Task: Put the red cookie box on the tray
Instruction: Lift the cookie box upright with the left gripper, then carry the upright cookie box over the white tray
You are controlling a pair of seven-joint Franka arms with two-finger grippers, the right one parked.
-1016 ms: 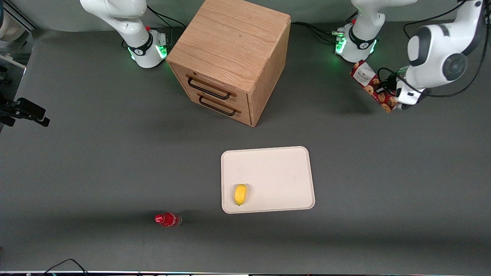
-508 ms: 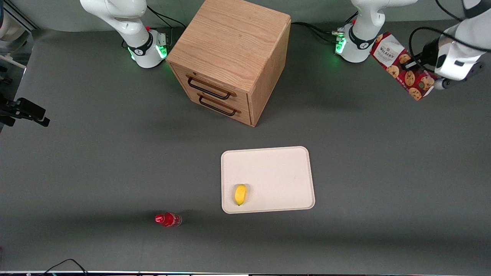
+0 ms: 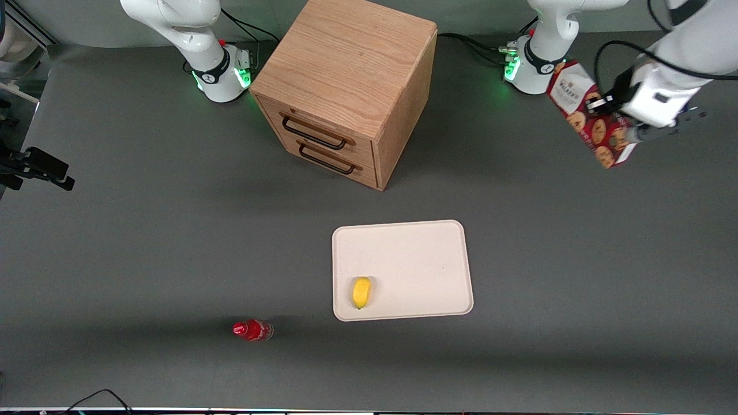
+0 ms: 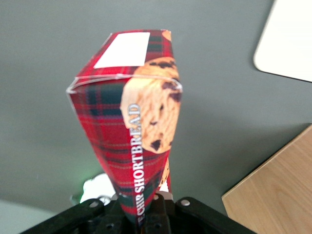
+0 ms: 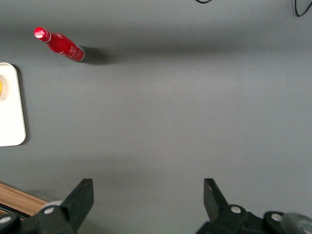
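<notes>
The red cookie box (image 3: 591,121) is kept clamped in the gripper (image 3: 611,118), lifted clear of the table so it can be carried to the tray (image 3: 403,242).

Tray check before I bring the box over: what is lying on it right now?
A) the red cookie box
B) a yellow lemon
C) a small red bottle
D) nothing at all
B: a yellow lemon lies on the tray, near its edge closest to the front camera. The red bottle lies on the table, off the tray, and the gripper holds the red cookie box up in the air at the working arm's end of the table.
</notes>
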